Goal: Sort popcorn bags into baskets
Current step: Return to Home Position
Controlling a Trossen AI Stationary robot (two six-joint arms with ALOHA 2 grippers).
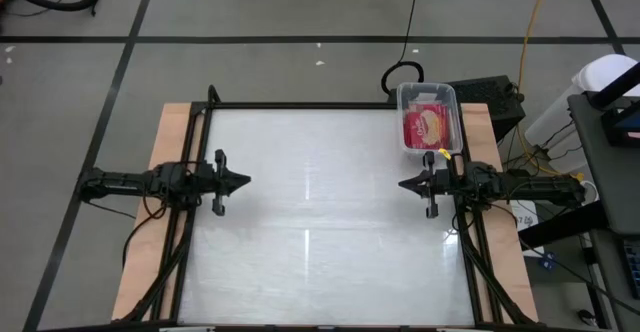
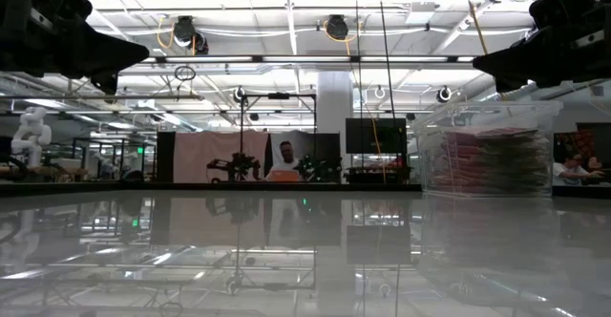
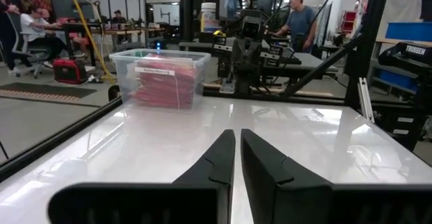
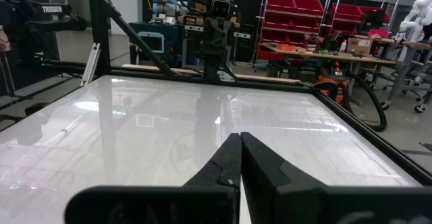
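The clear plastic basket stands at the table's far right corner and holds a stack of red popcorn bags, the top one showing its popcorn picture. The basket shows in the left wrist view with the red stack inside, and also in the low view, basket. My left gripper hovers shut over the table's left side. My right gripper hovers shut over the right side, just near of the basket. No loose bag lies on the table.
The white glossy table top lies between both arms. A black frame runs along the table's far edge and sides. People sit and stand in the room beyond the table.
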